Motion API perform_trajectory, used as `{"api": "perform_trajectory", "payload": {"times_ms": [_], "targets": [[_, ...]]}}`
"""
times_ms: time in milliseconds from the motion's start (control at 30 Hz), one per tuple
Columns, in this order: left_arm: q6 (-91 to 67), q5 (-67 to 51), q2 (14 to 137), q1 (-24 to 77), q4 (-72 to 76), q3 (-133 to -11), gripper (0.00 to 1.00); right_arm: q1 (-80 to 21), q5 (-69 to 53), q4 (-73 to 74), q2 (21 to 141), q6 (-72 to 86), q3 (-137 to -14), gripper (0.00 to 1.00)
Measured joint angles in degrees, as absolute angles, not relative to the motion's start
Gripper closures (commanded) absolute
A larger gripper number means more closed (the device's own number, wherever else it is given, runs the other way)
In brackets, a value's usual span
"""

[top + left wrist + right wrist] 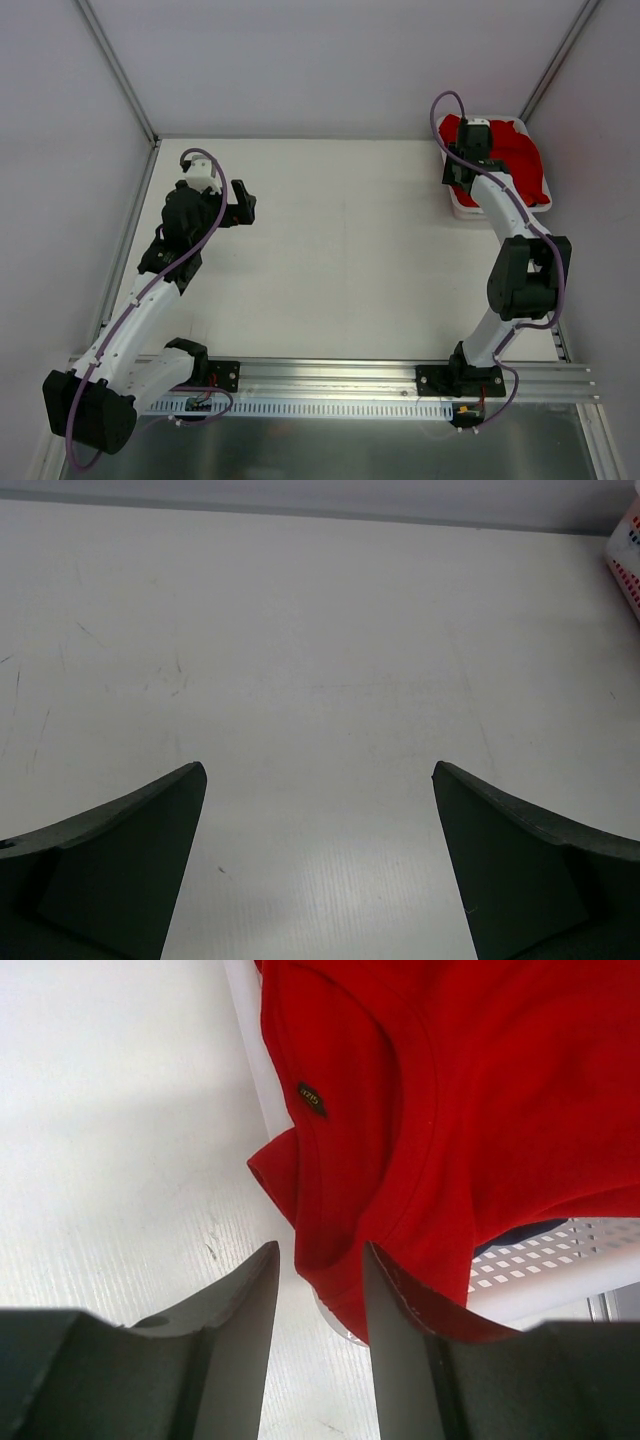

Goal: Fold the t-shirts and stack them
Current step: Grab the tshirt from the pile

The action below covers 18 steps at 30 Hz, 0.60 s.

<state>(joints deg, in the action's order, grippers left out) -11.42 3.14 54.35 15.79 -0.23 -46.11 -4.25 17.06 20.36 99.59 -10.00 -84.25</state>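
Observation:
A bright red t-shirt [515,155] lies bunched in the white plastic basket [462,209] at the far right of the table. In the right wrist view the red shirt [450,1090] hangs over the basket rim [530,1285], and a bit of dark blue cloth [522,1233] shows under it. My right gripper [320,1250] is at the basket's near left corner, its jaws narrowly apart around a hanging fold of the red shirt, not pinching it. It also shows in the top view [462,175]. My left gripper [320,770] is wide open and empty over bare table, at the left in the top view [245,205]. No orange shirt shows.
A white table [340,250] is bounded by grey walls and metal frame rails at left and right. The arms' mounting rail [330,380] runs along the near edge. A corner of the basket [628,560] shows at the far right of the left wrist view.

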Motion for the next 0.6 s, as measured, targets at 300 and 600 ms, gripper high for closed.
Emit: {"api": "perform_trajectory", "payload": {"times_ms": [300, 600], "targets": [[-11.42, 3.11, 53.87, 15.79, -0.23, -45.98, 0.01, -4.27, 17.06, 19.46, 99.59, -9.65, -80.79, 0.58], [-11.42, 3.07, 53.84, 15.79, -0.23, -45.98, 0.01, -4.27, 17.45, 18.68, 99.53, -9.63, -77.14, 0.69]]}}
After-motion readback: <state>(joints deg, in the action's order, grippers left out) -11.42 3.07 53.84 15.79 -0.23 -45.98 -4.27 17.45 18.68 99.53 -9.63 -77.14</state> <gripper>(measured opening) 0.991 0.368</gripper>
